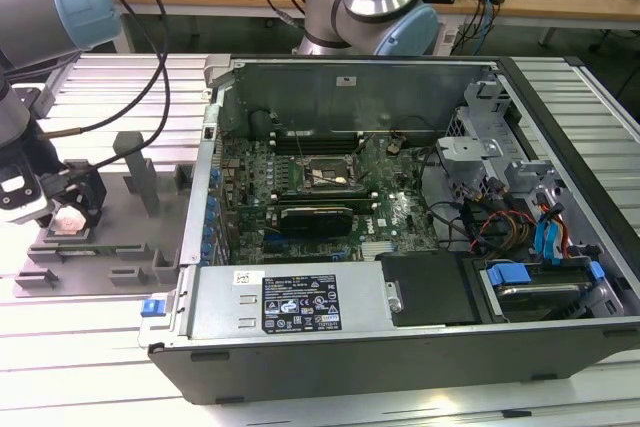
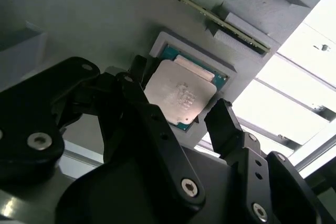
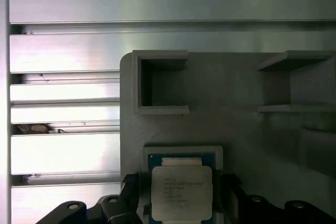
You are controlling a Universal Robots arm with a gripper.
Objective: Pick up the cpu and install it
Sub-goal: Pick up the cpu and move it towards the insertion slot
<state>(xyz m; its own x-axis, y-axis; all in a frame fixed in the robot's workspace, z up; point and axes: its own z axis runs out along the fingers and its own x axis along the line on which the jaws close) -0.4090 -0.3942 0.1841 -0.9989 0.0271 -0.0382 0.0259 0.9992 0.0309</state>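
The cpu, a flat square chip with a silvery top on a green board, lies in a recess of the grey fixture plate. In the exterior view the cpu is at the far left, outside the computer case. My gripper is lowered over the chip, one black finger on each side and a small gap left to its edges. In the first wrist view the gripper straddles the cpu the same way, open. The motherboard socket sits inside the case, uncovered.
The open computer case takes up the middle and the exterior view's right, with cables, drives and a power supply. Grey upright blocks stand on the fixture plate between my gripper and the case wall. A ribbed aluminium table lies underneath.
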